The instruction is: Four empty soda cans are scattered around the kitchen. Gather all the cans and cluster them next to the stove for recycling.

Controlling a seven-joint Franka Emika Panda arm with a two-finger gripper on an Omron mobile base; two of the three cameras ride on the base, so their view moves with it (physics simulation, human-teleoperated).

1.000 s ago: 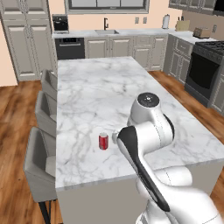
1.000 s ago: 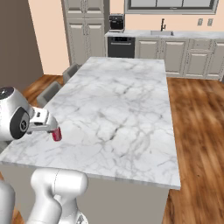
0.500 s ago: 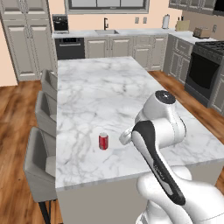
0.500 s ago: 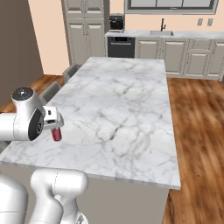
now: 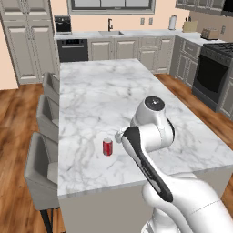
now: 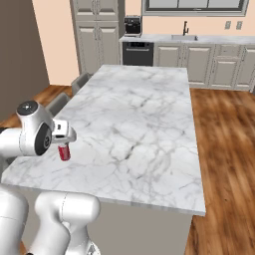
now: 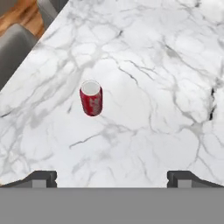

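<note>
A red soda can (image 7: 91, 98) stands upright on the marble counter (image 5: 100, 100), its silvery top showing, near the counter's long edge where the grey chairs (image 5: 43, 168) are tucked in; from the left base view the can (image 5: 107, 147) sits just beside my white forearm, and from the right base view it (image 6: 63, 152) stands just under my wrist, partly covered by it; my pincer (image 7: 112, 177) hovers above the counter with its two dark fingertips (image 7: 41, 177) spread as wide as they go, gripping nothing; the can lies ahead of the tips and toward the left one in the hand view, well apart from both, with bare marble between; it touches no part of me that I can see; the stove (image 5: 214, 75) is the black range set in the run of pale cabinets along the wall on my right in the left base view, well apart from the can, across a strip of wood floor (image 5: 205, 109); on the far wall a sink with a dark tap (image 5: 110, 25) sits under a window, with a dark dishwasher front (image 5: 73, 49) to its left; the same back counter and tap show in the right base view, beyond the far end of the island; I see only this one can.
</note>
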